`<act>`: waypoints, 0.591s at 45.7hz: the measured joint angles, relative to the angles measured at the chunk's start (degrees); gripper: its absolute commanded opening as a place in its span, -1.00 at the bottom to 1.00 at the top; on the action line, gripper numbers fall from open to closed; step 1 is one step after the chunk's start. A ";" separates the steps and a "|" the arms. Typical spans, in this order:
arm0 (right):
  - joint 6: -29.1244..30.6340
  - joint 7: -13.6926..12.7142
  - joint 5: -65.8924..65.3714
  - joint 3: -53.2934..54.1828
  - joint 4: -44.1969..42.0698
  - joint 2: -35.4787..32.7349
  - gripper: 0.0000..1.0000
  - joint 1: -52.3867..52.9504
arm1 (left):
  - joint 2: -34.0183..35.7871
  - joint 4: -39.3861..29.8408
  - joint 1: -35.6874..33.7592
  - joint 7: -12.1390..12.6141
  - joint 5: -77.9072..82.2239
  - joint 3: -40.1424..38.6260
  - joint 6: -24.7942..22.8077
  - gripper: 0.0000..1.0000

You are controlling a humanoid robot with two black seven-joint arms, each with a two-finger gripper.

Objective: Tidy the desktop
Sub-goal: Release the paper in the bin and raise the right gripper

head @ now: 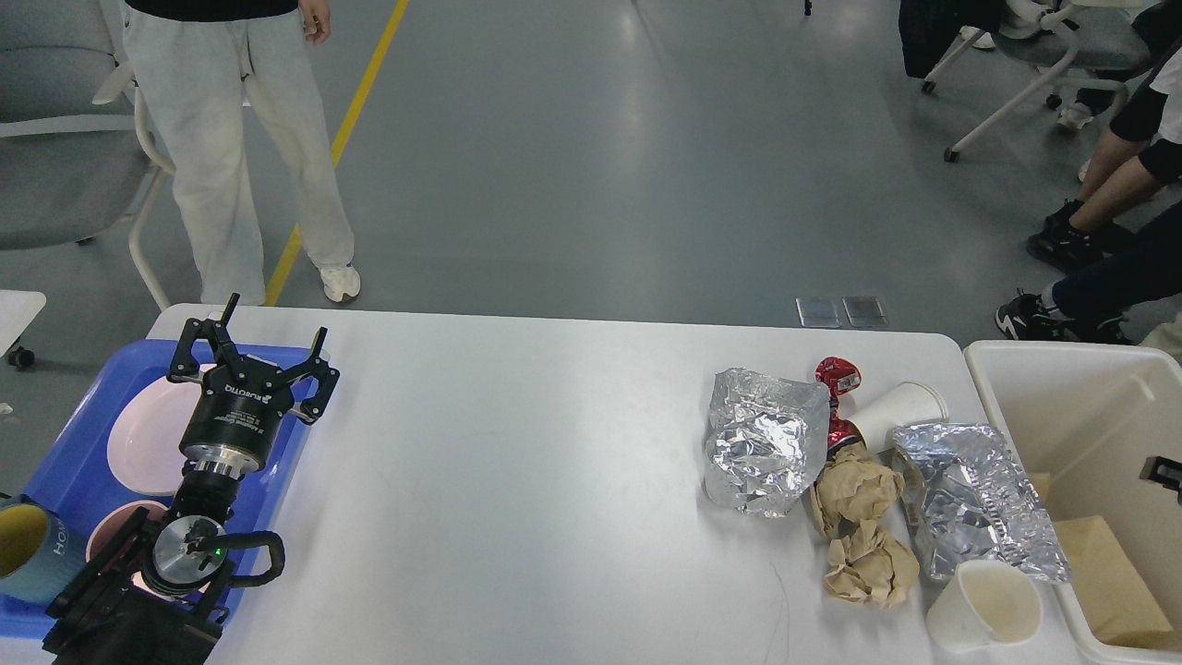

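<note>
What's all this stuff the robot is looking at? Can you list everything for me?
desktop: one, white, fills the foreground
tray: one, blue, left edge
plates: two, pink, in the tray
mug: one, teal, yellow inside, tray's near end
foil bags: two, silver, right side
paper wads: two, brown, between the bags
paper cups: two, white, one tipped over, right side
wrapper: one, red, behind the wads
bin: one, cream, right edge
left gripper: black, open, above the tray
right gripper: barely visible, right edge

blue tray (55, 476), silver foil (762, 443), white desktop (517, 462)
</note>
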 measured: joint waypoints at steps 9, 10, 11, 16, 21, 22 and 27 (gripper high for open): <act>14.56 -0.15 -0.57 -5.73 10.73 2.11 1.00 19.53 | 0.00 -0.01 0.00 0.08 -0.01 0.00 0.00 0.93; 16.54 -0.15 -0.56 -6.33 11.83 2.60 1.00 21.66 | 0.00 -0.01 0.00 0.08 -0.01 0.00 0.00 0.93; 19.03 -0.15 -0.56 -7.15 13.14 3.36 1.00 24.36 | 0.00 -0.01 0.00 0.08 -0.01 0.00 0.00 0.93; 28.66 -0.10 -0.10 -11.60 18.69 8.52 1.00 36.21 | 0.00 -0.01 -0.01 0.08 -0.01 0.00 0.00 0.93; 33.26 -0.01 3.69 -14.26 27.24 12.67 1.00 46.72 | 0.00 -0.01 -0.01 0.01 -0.02 0.00 0.00 0.93; 33.48 0.00 4.50 -14.49 29.15 12.93 1.00 48.50 | 0.00 -0.01 -0.01 0.01 -0.01 0.00 0.00 0.93; 32.30 0.03 7.40 -15.08 40.37 13.59 1.00 58.40 | 0.00 0.02 0.01 0.00 -0.01 0.00 0.00 0.93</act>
